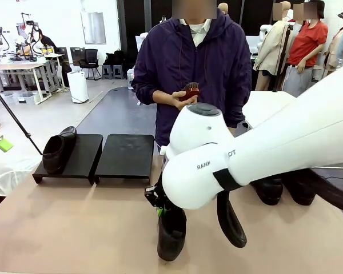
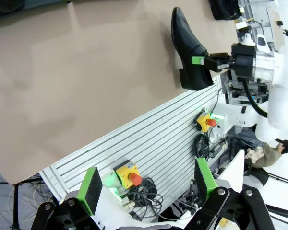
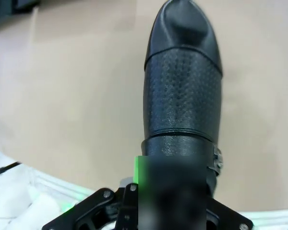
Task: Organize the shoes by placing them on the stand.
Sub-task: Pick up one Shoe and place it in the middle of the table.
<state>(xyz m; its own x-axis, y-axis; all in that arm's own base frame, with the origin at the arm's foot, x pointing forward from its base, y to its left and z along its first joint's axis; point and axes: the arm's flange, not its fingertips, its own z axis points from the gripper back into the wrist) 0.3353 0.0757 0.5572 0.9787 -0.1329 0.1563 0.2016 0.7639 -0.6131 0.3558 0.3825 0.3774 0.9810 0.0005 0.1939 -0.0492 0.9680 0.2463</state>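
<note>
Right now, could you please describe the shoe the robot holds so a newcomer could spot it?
On the tan table, follow the white right arm to its claw by the near edge. The held shoe is pinched at its heel end, while another shoe rests on the black stand.

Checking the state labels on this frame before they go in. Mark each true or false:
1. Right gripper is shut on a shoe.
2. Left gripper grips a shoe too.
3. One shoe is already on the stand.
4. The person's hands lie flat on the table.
1. True. The right gripper is shut on the held shoe, clamped at its heel end.
2. False. The left gripper is open, with nothing between its green pads.
3. True. The racked shoe sits on the left section of the stand.
4. False. The person's hands are up at chest height, holding a small brown object.
</note>
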